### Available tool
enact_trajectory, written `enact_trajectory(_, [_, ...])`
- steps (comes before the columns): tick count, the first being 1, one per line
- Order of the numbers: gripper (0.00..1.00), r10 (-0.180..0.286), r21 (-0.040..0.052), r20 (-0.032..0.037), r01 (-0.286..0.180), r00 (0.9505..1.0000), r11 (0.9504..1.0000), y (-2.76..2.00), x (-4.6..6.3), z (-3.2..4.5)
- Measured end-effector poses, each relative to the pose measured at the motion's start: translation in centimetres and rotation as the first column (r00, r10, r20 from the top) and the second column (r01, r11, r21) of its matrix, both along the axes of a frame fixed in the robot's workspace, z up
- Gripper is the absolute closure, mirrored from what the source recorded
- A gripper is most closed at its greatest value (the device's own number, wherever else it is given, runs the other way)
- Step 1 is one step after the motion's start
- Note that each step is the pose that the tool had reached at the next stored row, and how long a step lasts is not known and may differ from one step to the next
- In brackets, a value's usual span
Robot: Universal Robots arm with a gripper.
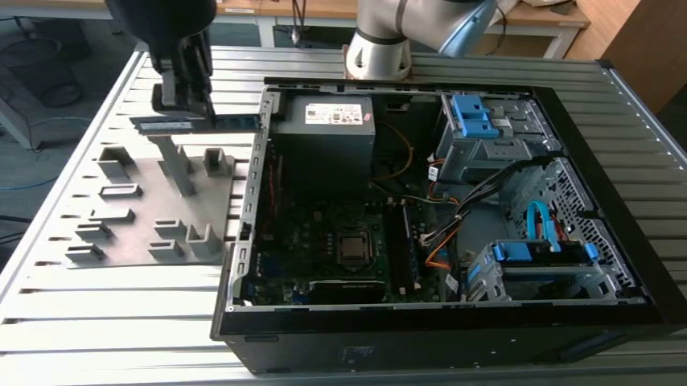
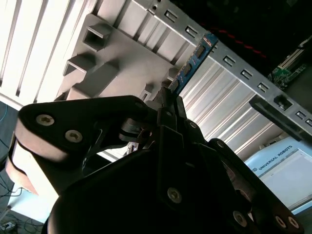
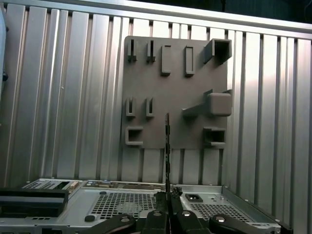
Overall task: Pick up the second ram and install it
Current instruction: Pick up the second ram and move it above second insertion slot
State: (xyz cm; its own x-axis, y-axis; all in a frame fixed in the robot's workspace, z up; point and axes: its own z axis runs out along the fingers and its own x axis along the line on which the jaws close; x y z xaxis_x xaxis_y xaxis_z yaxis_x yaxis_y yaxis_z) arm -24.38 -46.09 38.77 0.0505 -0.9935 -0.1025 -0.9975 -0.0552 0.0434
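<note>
My gripper (image 1: 180, 111) hangs over the slatted table beside the open computer case (image 1: 257, 201), on the exterior view's left. It is shut on the second ram (image 1: 172, 125), a thin bluish board held level above the table. In the second wrist view the fingers (image 2: 168, 105) pinch the middle of the ram (image 2: 195, 61), which points toward the case wall. In the first wrist view the ram (image 3: 167, 146) shows edge-on above the gripper (image 3: 168, 202). The motherboard (image 1: 333, 241) lies inside the case, with long memory slots (image 1: 405, 241) beside the processor socket.
A gray holder tray (image 1: 129, 213) with upright blocks lies on the table under and in front of the gripper. The arm's base (image 1: 376, 52) stands behind the case. Blue drive cages (image 1: 472, 121) and cables (image 1: 451, 217) crowd the case's side on the exterior view's right.
</note>
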Motion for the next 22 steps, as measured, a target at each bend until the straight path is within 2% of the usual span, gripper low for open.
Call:
enact_trajectory(14, [0.86,0.0,0.0,-0.0038,0.0,1.0,1.0,0.0,5.1,-0.02])
enact_trajectory(22, [0.86,0.0,0.0,-0.0051,0.0,1.0,1.0,0.0,7.5,-0.02])
